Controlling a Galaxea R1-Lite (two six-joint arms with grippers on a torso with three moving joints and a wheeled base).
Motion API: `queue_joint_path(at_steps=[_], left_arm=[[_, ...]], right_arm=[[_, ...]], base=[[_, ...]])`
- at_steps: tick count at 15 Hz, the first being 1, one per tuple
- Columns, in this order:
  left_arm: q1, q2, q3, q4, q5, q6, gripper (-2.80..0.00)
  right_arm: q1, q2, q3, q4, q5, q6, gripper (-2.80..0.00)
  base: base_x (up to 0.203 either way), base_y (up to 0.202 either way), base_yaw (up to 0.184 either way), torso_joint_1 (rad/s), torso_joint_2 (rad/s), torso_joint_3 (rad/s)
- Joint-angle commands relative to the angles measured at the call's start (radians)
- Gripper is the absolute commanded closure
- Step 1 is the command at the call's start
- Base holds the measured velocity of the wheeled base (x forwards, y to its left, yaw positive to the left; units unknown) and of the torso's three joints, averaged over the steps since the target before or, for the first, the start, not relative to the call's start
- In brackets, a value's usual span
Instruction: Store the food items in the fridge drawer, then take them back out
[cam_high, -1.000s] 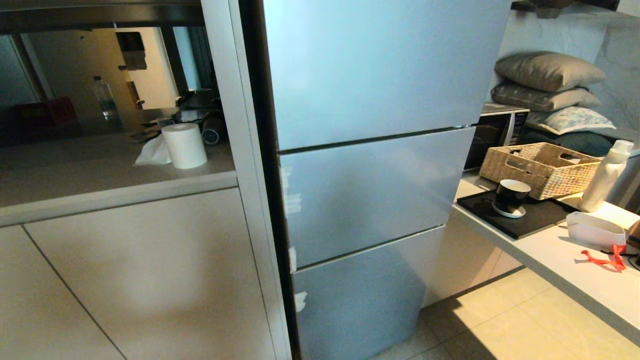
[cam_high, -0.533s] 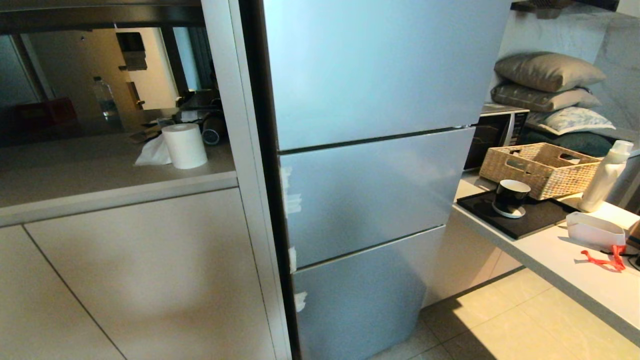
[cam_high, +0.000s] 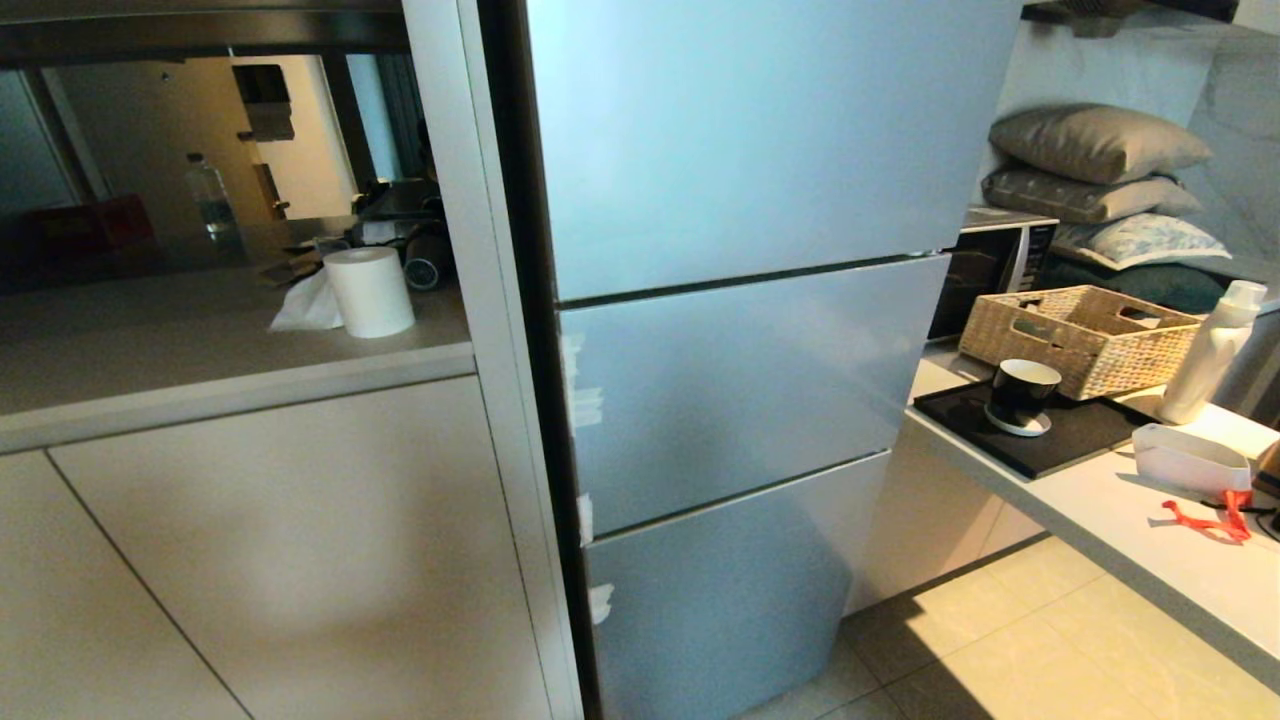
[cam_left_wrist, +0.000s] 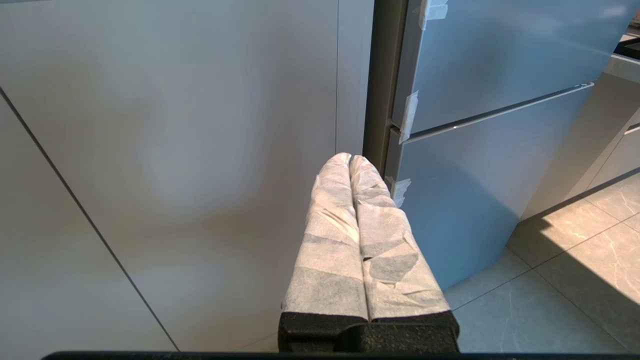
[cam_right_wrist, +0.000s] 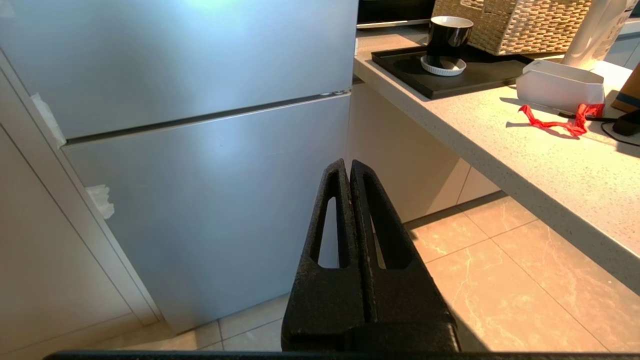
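Note:
The silver-blue fridge (cam_high: 740, 300) stands closed, all three of its front panels flush. The fridge drawer and the food items are out of view. Neither arm shows in the head view. My left gripper (cam_left_wrist: 349, 158), its fingers wrapped in white tape, is shut and empty, low down before the beige cabinet beside the fridge's left edge. My right gripper (cam_right_wrist: 348, 164), bare black, is shut and empty too, pointing at the lowest fridge panel (cam_right_wrist: 210, 200) near its right edge.
A counter (cam_high: 1150, 510) juts out right of the fridge with a black tray (cam_high: 1060, 430), a black cup (cam_high: 1022, 392), a wicker basket (cam_high: 1080, 335), a white bottle (cam_high: 1210, 350) and a white tub (cam_high: 1190, 458). Left, a paper roll (cam_high: 368, 290) stands on a shelf.

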Motion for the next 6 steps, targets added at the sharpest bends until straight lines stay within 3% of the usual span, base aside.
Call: queue_joint_path(at_steps=[1, 6], left_arm=[[0.000, 0.000, 0.002, 0.000, 0.000, 0.000, 0.00], [0.000, 0.001, 0.002, 0.000, 0.000, 0.000, 0.00]], right_arm=[[0.000, 0.002, 0.002, 0.007, -0.004, 0.009, 0.00], [0.000, 0.002, 0.000, 0.004, -0.009, 0.045, 0.00]], base=[[0.000, 0.000, 0.000, 0.000, 0.00, 0.000], [0.000, 0.000, 0.000, 0.000, 0.00, 0.000]])
